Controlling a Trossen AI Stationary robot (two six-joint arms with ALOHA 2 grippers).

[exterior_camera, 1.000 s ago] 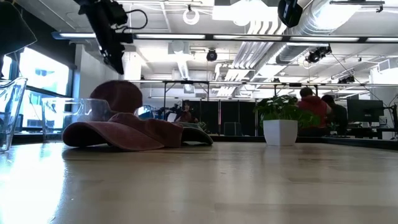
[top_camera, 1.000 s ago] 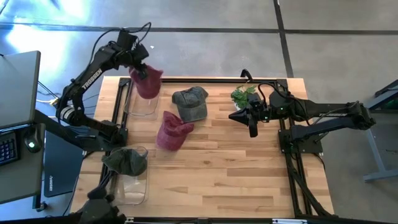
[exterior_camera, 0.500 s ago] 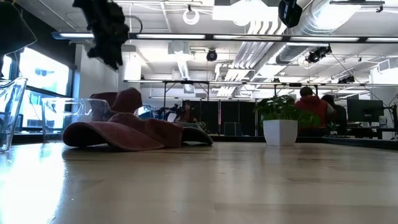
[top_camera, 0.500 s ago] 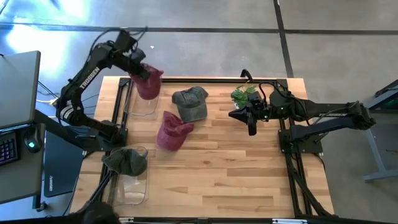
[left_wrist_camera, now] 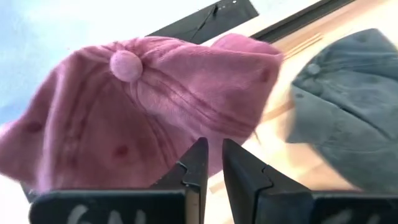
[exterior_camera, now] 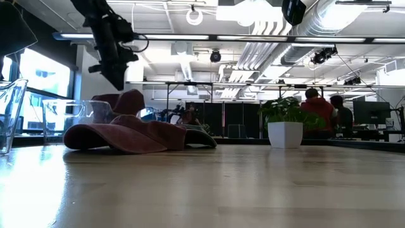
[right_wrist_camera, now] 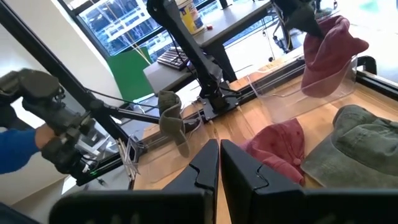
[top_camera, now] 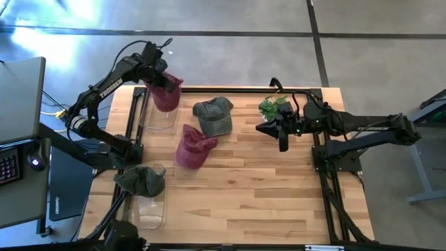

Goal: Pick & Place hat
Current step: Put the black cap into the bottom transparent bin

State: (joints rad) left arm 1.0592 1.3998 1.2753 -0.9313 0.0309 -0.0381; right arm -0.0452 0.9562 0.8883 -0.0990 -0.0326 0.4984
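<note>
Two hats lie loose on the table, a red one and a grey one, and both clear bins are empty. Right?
Not quite. The red hat and grey hat do lie loose on the table, but the high view shows neither bin empty: a pink hat sits in the far bin, a dark hat in the near bin.

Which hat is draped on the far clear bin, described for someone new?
Start at the wooden table's far left corner, where a clear bin stands. The pink hat hangs over its rim beneath the left tool. The other pink hat lies flat mid-table.
</note>
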